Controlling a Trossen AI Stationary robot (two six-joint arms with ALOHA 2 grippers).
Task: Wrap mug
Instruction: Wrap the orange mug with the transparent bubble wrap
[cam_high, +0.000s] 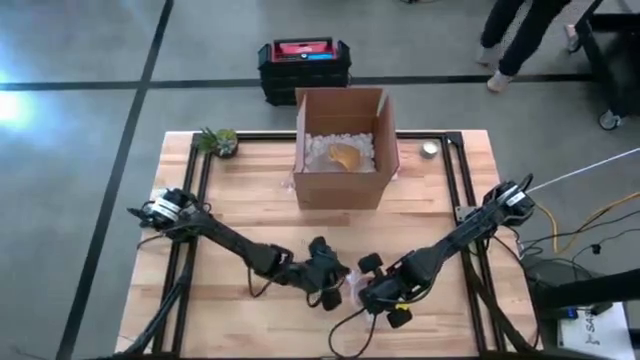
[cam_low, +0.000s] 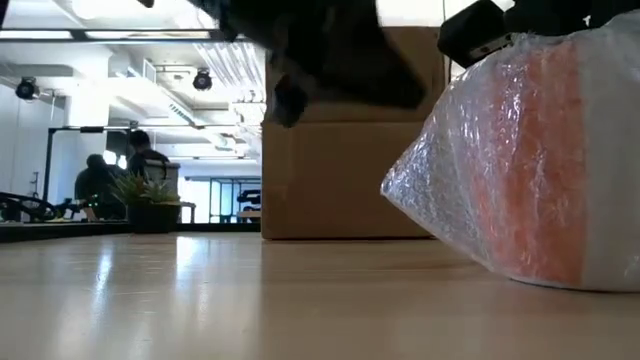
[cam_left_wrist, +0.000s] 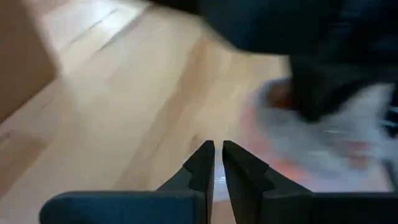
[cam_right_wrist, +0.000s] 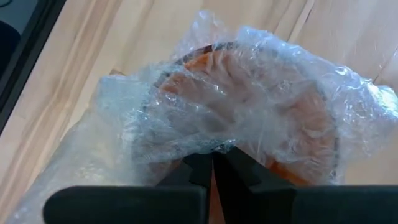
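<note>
An orange mug (cam_right_wrist: 273, 118) swathed in clear bubble wrap (cam_low: 530, 170) sits on the wooden table (cam_high: 240, 200) near its front edge, between the two arms. My right gripper (cam_right_wrist: 212, 163) is shut on the wrap, coming down on the bundle (cam_high: 355, 290) from the right. My left gripper (cam_left_wrist: 215, 163) hovers just left of the bundle (cam_left_wrist: 323, 143). Its fingers are shut with nothing between them. My right gripper pinches a bunched fold of the bubble wrap (cam_right_wrist: 208, 144) between its two fingers, on the side of the bundle facing it. The fingers slant down from the table's right. The wrapped mug rests on the table with its underside (cam_low: 560, 282) down, and the wrap is loose and crumpled.
An open cardboard box (cam_high: 342, 150) with white filler and a tan object stands at the far middle of the table. At the far left is a small potted plant (cam_high: 220, 141), at the far right a small round object (cam_high: 430, 148). A black and red case (cam_high: 305, 62) lies on the floor beyond.
</note>
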